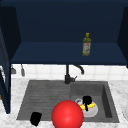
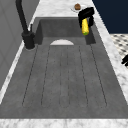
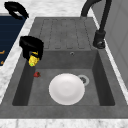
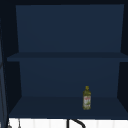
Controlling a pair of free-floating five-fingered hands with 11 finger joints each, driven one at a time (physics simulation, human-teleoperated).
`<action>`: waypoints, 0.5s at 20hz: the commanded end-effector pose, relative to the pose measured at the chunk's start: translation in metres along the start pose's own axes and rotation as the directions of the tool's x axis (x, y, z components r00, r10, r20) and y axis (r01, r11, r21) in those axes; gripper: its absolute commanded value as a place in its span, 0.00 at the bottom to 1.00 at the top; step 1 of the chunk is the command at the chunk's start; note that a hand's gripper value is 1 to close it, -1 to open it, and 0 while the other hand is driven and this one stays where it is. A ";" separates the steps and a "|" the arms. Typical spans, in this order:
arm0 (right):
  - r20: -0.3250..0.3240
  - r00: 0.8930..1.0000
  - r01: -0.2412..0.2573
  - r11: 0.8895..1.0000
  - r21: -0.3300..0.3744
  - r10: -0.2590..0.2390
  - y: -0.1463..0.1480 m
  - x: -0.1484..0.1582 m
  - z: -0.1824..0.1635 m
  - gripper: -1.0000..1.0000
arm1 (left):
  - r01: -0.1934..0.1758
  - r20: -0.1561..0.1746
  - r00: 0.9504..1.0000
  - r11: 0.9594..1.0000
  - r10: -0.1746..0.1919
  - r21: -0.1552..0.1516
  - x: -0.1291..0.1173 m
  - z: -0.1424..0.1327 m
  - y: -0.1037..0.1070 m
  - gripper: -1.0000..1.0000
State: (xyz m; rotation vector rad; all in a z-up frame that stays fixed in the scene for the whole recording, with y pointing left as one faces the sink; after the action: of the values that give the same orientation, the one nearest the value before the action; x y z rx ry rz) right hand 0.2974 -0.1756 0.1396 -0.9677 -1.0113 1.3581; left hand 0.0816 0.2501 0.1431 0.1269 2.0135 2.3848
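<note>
The banana point(image 1: 88, 106) is held in the right hand point(image 1: 86, 100), whose fingers are curled round its upper part; the fruit hangs below the palm. In the front view its long axis runs roughly level, left to right, across the hand. In the left side view it appears to hang steeply, tip down, from the same hand point(image 2: 86, 15). In the right side view the banana point(image 3: 33, 60) is seen nearly end-on beneath the curled fingers point(image 3: 31, 46), near the basin's front wall.

Behind the held fruit lies a white plate point(image 3: 66, 88) on the basin floor of the sink point(image 1: 107, 100). The banana is above it and apart from it, toward the plate's front side. A small red item point(image 3: 37, 74) lies on the basin floor beneath the hand; what it is cannot be told.

The left hand point(image 1: 35, 118) hovers idle over the front edge of the worktop point(image 2: 117, 65), well apart from the banana, fingers curled on nothing. The right hand is the nearer.

A large red ball point(image 1: 67, 115) sits between the two hands in the front view. The black tap point(image 1: 68, 75) stands behind the right hand. A bottle of oil point(image 4: 86, 98) stands on the cabinet shelf point(image 4: 50, 107) above.
</note>
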 end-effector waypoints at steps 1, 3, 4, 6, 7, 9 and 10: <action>0.013 1.000 0.008 0.998 -0.062 -0.008 0.007 -0.010 -0.030 1.00 | 0.000 0.000 1.000 1.000 0.000 0.000 0.000 0.000 0.000 0.50; 0.007 1.000 0.012 0.998 -0.060 -0.012 0.014 -0.015 -0.047 1.00 | 0.000 0.000 1.000 1.000 0.000 0.000 0.000 0.000 0.000 0.50; 0.005 1.000 0.013 0.998 -0.058 -0.012 0.017 -0.016 -0.057 1.00 | 0.000 0.000 1.000 1.000 0.000 0.000 0.000 0.000 0.000 0.50; 0.004 1.000 0.011 0.998 -0.057 -0.010 0.025 -0.019 -0.075 1.00 | 0.000 0.000 1.000 1.000 0.000 0.000 0.000 0.000 0.000 0.50; 0.004 1.000 0.011 0.998 -0.058 -0.010 0.028 -0.021 -0.084 1.00 | 0.000 0.000 1.000 1.000 0.000 0.000 0.000 0.000 0.000 0.50; 0.006 1.000 0.017 0.998 -0.060 -0.017 0.033 -0.024 -0.101 1.00 | 0.000 0.000 1.000 1.000 0.000 0.000 0.000 0.000 0.000 0.50; 0.006 1.000 0.017 0.998 -0.061 -0.017 0.036 -0.026 -0.110 1.00 | 0.000 0.000 1.000 1.000 0.000 0.000 0.000 0.000 0.000 0.50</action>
State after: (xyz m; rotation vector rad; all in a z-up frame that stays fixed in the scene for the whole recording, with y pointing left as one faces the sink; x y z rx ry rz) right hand 0.3696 -0.1946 0.0839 -0.9693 -1.0161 1.3552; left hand 0.0816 0.2501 0.1431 0.1269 2.0135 2.3848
